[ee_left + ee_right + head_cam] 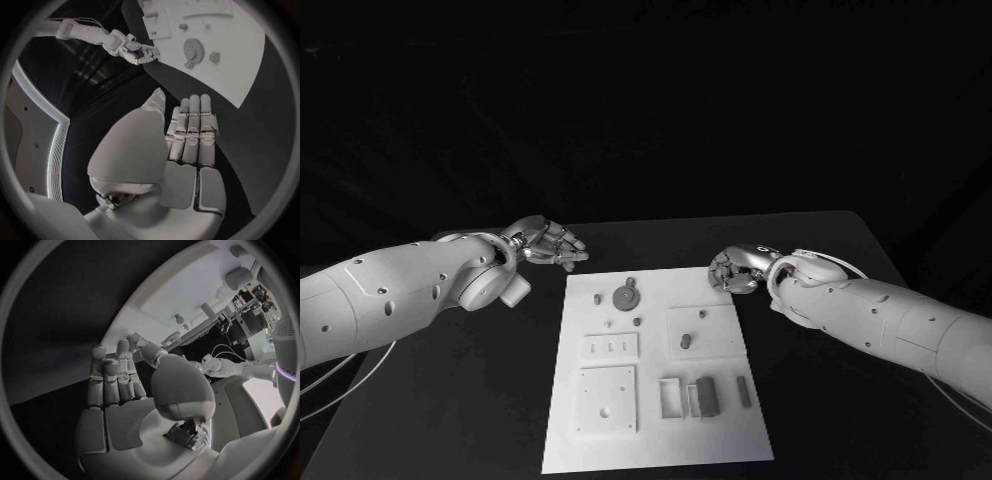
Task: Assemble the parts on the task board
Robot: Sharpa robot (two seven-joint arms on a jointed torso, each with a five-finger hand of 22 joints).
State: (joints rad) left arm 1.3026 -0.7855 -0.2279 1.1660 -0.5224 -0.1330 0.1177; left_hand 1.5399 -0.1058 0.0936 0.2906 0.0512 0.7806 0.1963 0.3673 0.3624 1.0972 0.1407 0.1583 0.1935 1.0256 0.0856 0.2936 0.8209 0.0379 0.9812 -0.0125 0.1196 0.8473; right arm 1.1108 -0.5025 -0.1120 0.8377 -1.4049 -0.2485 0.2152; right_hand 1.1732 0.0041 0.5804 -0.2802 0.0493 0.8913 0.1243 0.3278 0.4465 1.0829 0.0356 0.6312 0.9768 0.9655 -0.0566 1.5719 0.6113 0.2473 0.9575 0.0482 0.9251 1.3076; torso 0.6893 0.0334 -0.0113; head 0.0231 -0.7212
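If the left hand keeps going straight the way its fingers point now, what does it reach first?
Probably the white task board: the left hand points over bare black table at its near edge, the round grey gear beyond. Height is unclear.

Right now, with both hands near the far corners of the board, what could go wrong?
1. The right hand hovers at the task board edge; lowering carelessly could nudge the board.
2. The gear and small parts beside it lie loose; a sweep may scatter them.
3. The left hand, open over the table, must cross toward the parts.
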